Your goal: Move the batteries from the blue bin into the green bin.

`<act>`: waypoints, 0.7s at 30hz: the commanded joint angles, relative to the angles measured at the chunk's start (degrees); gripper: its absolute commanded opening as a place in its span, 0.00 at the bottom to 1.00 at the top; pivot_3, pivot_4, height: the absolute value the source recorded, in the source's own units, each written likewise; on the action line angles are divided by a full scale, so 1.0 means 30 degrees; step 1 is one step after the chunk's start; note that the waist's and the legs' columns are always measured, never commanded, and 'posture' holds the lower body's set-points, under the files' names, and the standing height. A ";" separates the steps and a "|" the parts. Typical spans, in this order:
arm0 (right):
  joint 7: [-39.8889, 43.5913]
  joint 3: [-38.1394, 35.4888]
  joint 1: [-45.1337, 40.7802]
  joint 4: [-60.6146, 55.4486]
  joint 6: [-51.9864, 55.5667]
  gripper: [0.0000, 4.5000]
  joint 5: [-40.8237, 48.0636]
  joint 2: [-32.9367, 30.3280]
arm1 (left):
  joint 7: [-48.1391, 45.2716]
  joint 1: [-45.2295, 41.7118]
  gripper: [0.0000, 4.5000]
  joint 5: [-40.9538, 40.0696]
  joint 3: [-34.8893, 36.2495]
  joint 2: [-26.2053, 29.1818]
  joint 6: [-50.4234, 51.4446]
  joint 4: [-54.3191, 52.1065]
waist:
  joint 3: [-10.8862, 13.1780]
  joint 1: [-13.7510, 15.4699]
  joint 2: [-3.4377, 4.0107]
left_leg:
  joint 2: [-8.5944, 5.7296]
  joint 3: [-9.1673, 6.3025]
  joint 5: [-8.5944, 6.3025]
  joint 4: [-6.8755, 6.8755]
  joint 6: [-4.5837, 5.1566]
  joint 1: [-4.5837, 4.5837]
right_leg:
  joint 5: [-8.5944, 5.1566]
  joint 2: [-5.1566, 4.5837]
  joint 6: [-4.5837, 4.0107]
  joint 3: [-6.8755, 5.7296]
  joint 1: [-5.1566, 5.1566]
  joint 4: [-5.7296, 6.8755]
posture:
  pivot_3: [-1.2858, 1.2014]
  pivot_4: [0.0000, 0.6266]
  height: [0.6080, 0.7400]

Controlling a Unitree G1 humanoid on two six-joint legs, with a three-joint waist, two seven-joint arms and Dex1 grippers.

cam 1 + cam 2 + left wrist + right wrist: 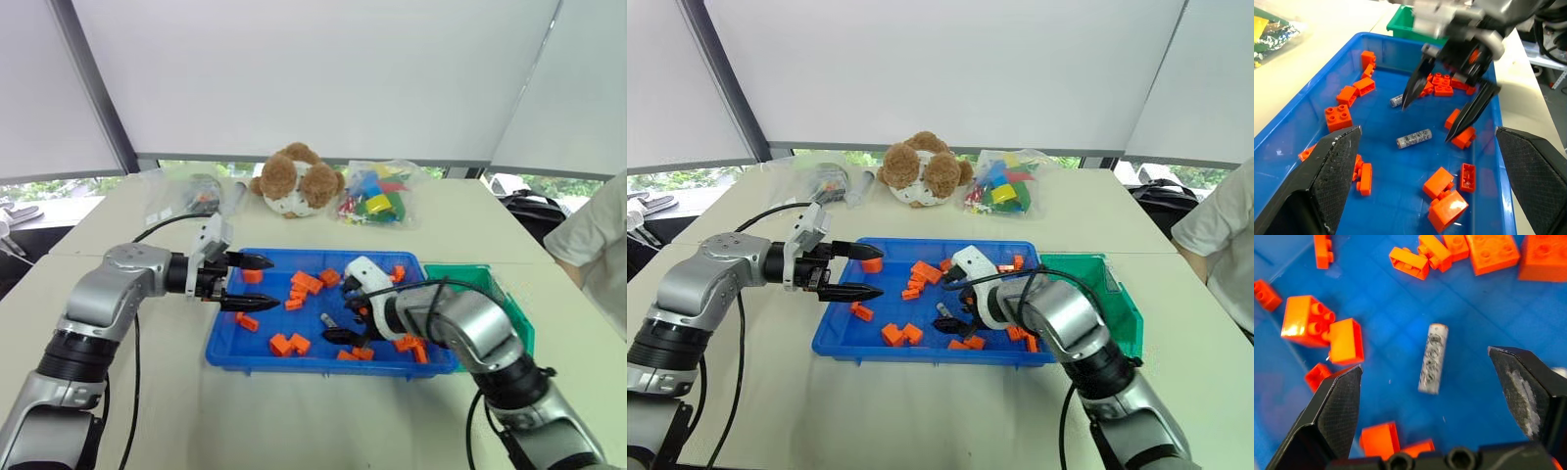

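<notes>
over the blue bin [223, 345], right gripper [1449, 115] jaws spread above a battery [1432, 358], not touching. left gripper [257, 282] released at bin's left edge.

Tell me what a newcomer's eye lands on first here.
The bright blue bin at the table's middle, strewn with orange blocks. Over it the right gripper hangs open above a silvery battery on the bin's floor, while the left gripper stands open at the bin's left edge. Behind sits a brown teddy bear; the green bin adjoins on the right.
</notes>
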 commanded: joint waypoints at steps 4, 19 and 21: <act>-0.0186 0.2160 -0.0919 0.1889 -0.1714 0.99 -0.1587 0.0382 | 0.0171 -0.0150 1.00 -0.0192 0.0635 0.0279 -0.0076 -0.0655 | 0.0000 -0.0014 0.0000 | 0.0000 0.0000 0.0000 -0.0001 0.0000 0.0000 | 0.0000 -0.0001 0.0000 -0.0002 0.0000 -0.0001 | 0.52 0.24 0.95; 0.0701 0.0408 -0.1124 -0.0146 -0.2255 0.00 -0.1917 -0.0536 | 0.0428 0.0131 1.00 -0.0281 0.0657 0.0117 -0.0113 -0.0979 | 0.0000 -0.0004 -0.0001 | 0.0000 -0.0003 0.0000 -0.0002 0.0000 -0.0002 | 0.0000 -0.0001 0.0000 -0.0004 -0.0001 0.0000 | 0.52 0.24 0.95; 0.0313 -0.1694 -0.1466 -0.1256 -0.2324 0.00 -0.2026 -0.1466 | 0.0404 0.0219 1.00 -0.0301 0.0674 0.0120 -0.0164 -0.1053 | 0.0000 0.0029 0.0000 | 0.0000 -0.0003 0.0000 -0.0002 0.0000 -0.0002 | 0.0000 -0.0002 0.0001 -0.0004 -0.0001 0.0000 | 0.52 0.24 0.95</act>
